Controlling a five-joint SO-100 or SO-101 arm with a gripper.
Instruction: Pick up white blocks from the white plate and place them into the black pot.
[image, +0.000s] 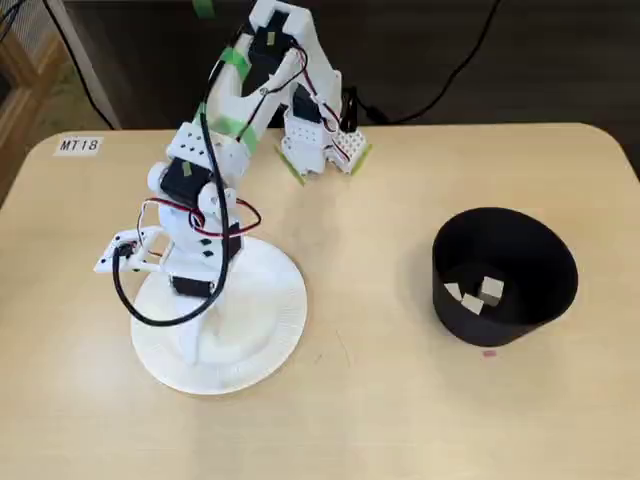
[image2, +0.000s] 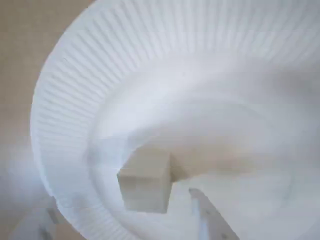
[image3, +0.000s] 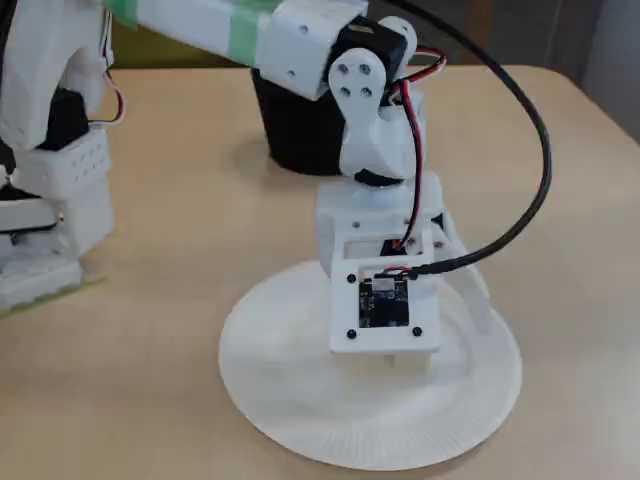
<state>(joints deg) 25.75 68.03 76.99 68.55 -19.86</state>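
Hand: my hand (image2: 120, 225) is low over the white plate (image: 285, 320), fingers apart, holding nothing.
Block: one white block (image2: 145, 186) lies on the plate between my fingertips; I must centre it, then close gently so it does not slide.
Pot: the black pot (image: 505, 275) stands well right in a fixed view, with blocks inside.
Bench: pale wood, smooth; dark cables lie behind.

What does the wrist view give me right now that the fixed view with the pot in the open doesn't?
Only the wrist view shows a white block lying on the plate, between the open end effector fingers. Only that fixed view shows the black pot with blocks in the pot, apart from the plate, and the arm whose end effector hides the block. Both show the white plate with its ribbed rim.
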